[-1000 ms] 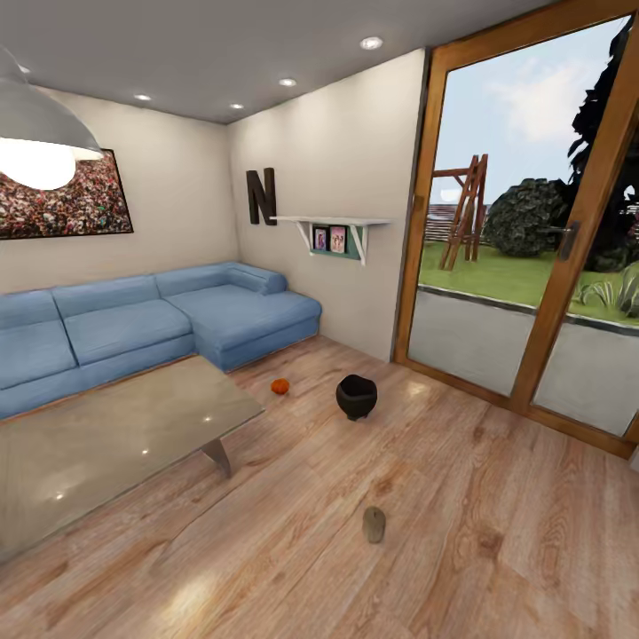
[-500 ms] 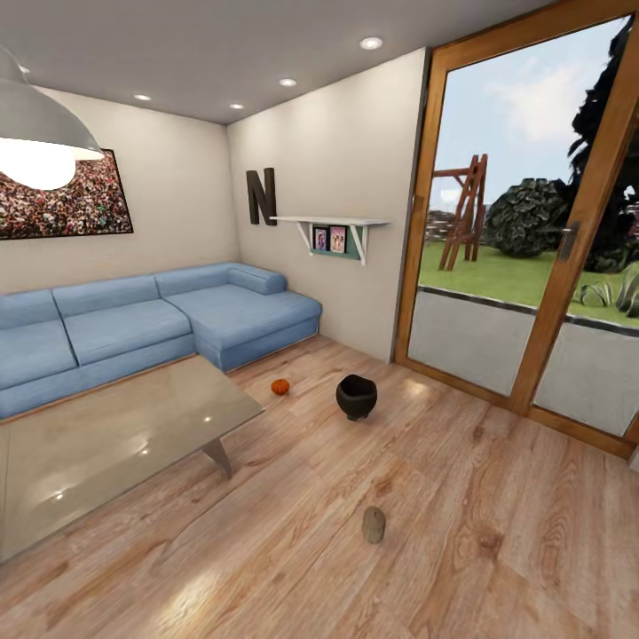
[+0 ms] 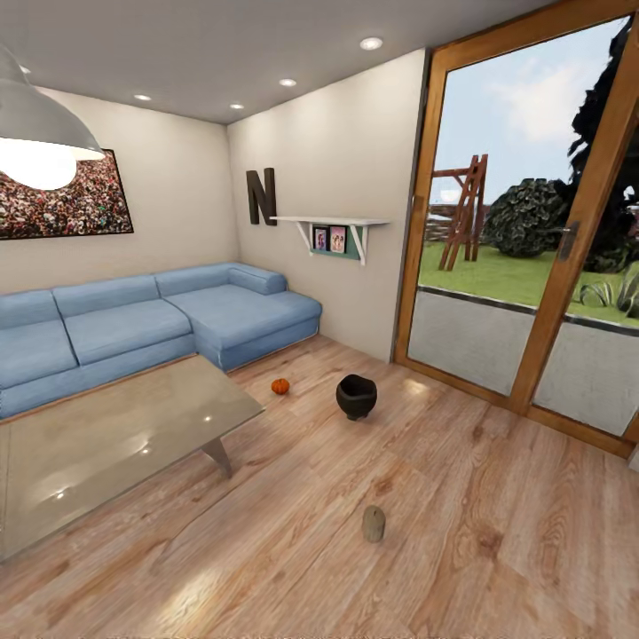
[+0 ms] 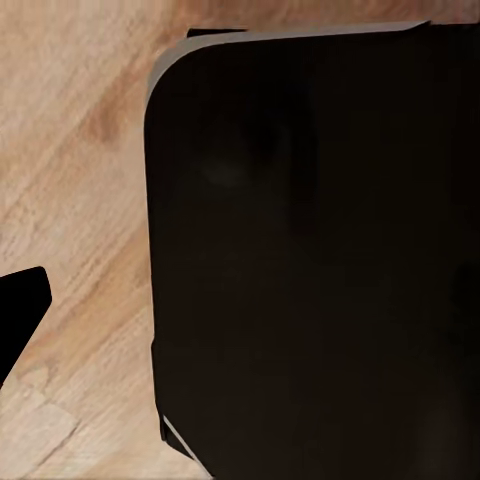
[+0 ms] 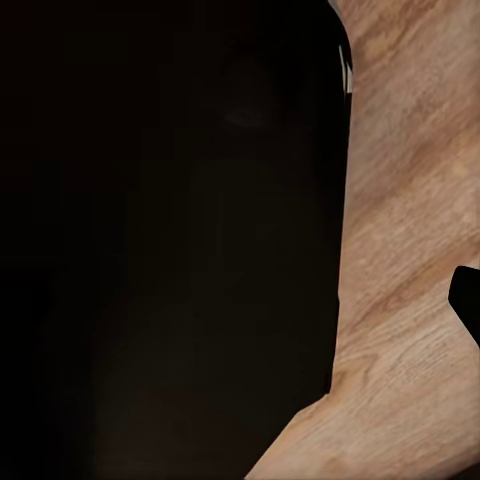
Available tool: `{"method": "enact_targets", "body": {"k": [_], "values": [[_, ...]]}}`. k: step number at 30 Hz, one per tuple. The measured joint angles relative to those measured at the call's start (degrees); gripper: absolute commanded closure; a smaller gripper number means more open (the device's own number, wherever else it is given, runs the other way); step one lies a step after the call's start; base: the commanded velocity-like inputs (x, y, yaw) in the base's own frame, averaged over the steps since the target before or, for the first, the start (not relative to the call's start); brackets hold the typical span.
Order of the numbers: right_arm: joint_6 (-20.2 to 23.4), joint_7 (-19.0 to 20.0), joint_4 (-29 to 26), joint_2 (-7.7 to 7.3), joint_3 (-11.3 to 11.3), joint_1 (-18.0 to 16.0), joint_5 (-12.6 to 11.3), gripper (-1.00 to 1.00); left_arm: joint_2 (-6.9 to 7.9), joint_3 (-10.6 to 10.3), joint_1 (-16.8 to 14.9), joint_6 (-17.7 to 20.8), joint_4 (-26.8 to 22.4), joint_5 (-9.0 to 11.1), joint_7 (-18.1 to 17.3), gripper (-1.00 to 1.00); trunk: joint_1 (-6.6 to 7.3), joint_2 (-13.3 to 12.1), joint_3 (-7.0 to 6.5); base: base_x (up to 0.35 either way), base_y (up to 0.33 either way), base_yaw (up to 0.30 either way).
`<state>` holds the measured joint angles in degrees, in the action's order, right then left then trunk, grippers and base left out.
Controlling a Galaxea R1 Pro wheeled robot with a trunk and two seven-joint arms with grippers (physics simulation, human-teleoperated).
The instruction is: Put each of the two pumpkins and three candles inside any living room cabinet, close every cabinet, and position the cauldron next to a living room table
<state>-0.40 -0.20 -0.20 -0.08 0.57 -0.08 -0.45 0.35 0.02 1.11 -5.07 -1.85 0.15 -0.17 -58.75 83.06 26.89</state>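
In the head view a small orange pumpkin (image 3: 280, 386) lies on the wood floor in front of the sofa. The black round-bellied cauldron (image 3: 357, 396) stands on the floor a little to its right. One beige-grey candle (image 3: 374, 524) sits on the floor nearer to me. The low coffee table (image 3: 115, 435) with a glossy top is at the left, a short way from the pumpkin. A dark fingertip (image 4: 18, 318) pokes in at the edge of the left wrist view, and another fingertip (image 5: 468, 300) at the edge of the right wrist view, both over bare floor. The cabinet is out of view.
A blue corner sofa (image 3: 160, 319) lines the back and left walls. Glass patio doors with wooden frames (image 3: 532, 266) fill the right side. A wall shelf (image 3: 333, 232) hangs above the floor behind the cauldron. My dark base (image 4: 310, 250) fills much of both wrist views.
The head view has shifted by only a few pixels. The pumpkin, cauldron and candle have not moved on the floor.
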Motion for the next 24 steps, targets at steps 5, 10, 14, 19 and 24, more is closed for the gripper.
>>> {"method": "enact_targets", "body": {"k": [5,10,14,19,24], "values": [[0.0,0.1,0.0,-0.01,-0.1,0.0,0.1,-1.0,0.0,0.1,0.0,-0.4,0.0,0.0,0.0,-1.0,-0.01,0.0,0.01,-0.254,0.106,-0.033],[0.0,0.0,0.0,-0.01,-0.4,0.0,0.1,-1.0,0.0,0.2,0.0,-0.5,0.0,0.0,0.0,-1.0,-0.01,0.0,0.07,-0.297,0.149,-0.217],[0.0,0.0,0.0,-0.01,-0.4,0.0,0.1,-1.0,0.0,0.2,0.0,-1.2,0.0,-0.1,0.0,-1.0,-0.01,0.0,0.09,-0.302,0.16,-0.263],[0.0,0.0,0.0,-0.07,-0.3,0.0,0.1,-1.0,0.0,0.2,0.0,-1.5,0.0,-0.1,-0.1,-1.0,-0.01,0.0,0.09,-0.303,0.177,-0.271],[0.0,0.0,0.0,-0.09,-0.2,0.0,0.1,-1.0,0.0,0.2,0.0,-1.5,0.0,-0.1,0.0,-1.0,-0.01,0.0,0.09,-0.301,0.18,-0.274]]}}
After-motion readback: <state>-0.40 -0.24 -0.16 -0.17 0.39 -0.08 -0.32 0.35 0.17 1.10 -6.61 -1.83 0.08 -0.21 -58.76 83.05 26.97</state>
